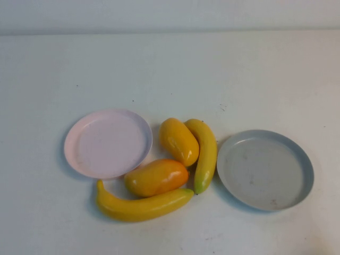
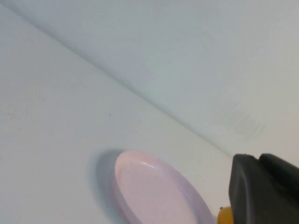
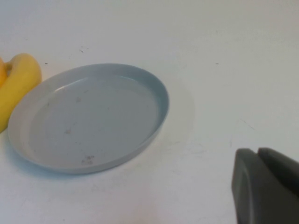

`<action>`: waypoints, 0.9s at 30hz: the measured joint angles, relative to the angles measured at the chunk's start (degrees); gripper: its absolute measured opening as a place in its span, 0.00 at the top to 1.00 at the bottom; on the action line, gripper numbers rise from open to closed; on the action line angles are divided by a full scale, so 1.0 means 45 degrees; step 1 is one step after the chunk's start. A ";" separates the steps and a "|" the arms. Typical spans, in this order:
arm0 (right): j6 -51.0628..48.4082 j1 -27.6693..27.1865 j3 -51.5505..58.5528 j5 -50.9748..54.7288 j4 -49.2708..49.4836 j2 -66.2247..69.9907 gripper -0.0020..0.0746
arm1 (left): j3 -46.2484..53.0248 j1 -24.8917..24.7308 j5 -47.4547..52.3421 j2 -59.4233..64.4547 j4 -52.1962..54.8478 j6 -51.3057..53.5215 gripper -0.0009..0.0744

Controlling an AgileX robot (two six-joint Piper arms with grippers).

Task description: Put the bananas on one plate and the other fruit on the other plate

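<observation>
nothing is sorted yet: both bananas [image 1: 143, 206] and both mangoes [image 1: 156, 177] are lying between the pink plate [image 1: 108, 143] on the left and grey plate [image 1: 264, 169] on the right. the left gripper [image 2: 264, 189] and right gripper [image 3: 266, 184] are hanging back near their plates, both shut and empty. the upright banana [image 1: 205, 154] beside the grey plate looks easiest; pinching its middle crosswise should be keeping it level.

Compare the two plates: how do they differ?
The pink plate sits left of the fruit, the grey plate right. Grey looks slightly larger. Grey shows dark specks; pink looks clean. Both are round, shallow and hold nothing. The left gripper and right gripper show only in their wrist views.
</observation>
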 joint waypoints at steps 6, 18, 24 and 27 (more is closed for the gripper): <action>0.0000 0.0000 0.0000 0.0000 0.0000 0.0000 0.99 | -0.0366 0.0000 0.1705 0.0071 -0.0336 -0.0695 0.99; 0.0000 0.0000 0.0000 0.0000 0.0000 0.0000 0.99 | -0.6548 0.0029 1.0196 0.5419 0.1629 0.0725 0.99; 0.0000 0.0000 0.0000 0.0000 0.0000 0.0000 0.99 | -0.8844 0.0029 1.2606 0.8794 0.2688 0.2003 0.99; 0.0000 0.0000 0.0000 0.0000 0.0000 0.0000 0.99 | -0.9705 0.0029 1.2887 1.0243 0.2779 0.2653 0.99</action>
